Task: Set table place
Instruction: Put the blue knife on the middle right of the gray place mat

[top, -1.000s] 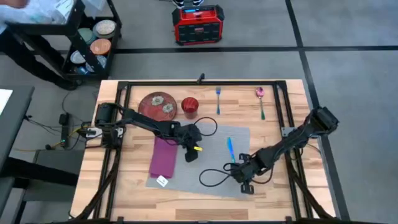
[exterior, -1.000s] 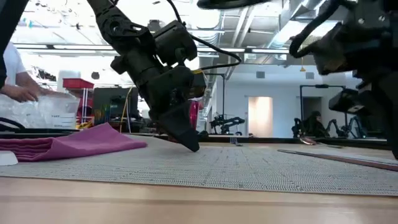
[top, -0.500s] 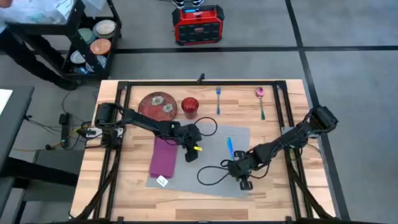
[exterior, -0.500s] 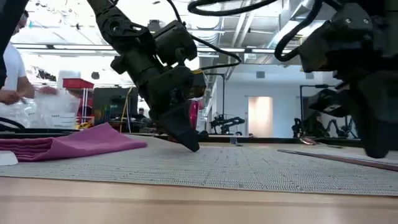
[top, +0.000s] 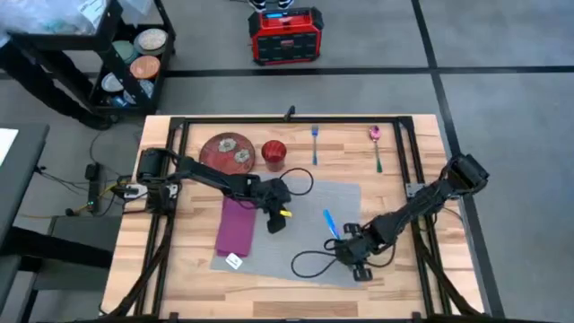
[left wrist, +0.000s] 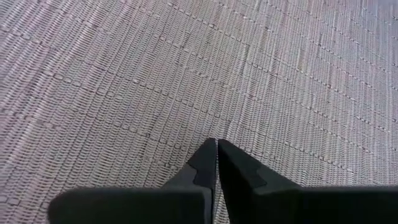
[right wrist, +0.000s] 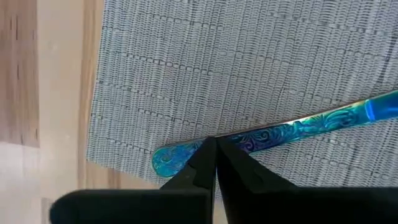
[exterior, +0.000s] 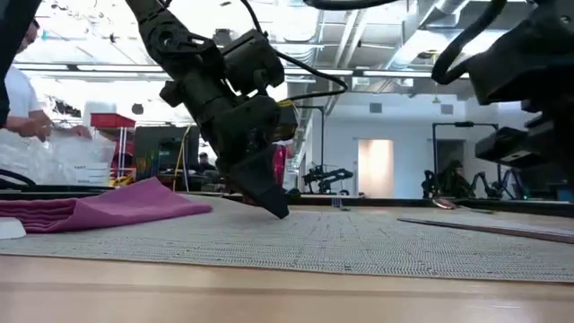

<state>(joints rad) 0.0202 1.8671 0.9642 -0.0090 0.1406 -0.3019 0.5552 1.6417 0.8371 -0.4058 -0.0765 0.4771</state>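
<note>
Fingers of the right gripper (right wrist: pixel 216 144) are closed against the thin, stiff, slippery blue utensil (right wrist: pixel 283 131) near its handle end on the placemat (right wrist: pixel 249 62); left gripper (left wrist: pixel 217 144) is pressed closed there too.

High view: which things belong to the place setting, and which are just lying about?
Job:
placemat
napkin
plate
cup
blue utensil
fork
spoon

Lying about:
red case
cart

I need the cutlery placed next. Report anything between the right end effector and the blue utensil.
Nothing visible does. The right end effector has its tips at the handle of the blue utensil, on the grey placemat. The left end effector rests on the mat, well aside.
</note>
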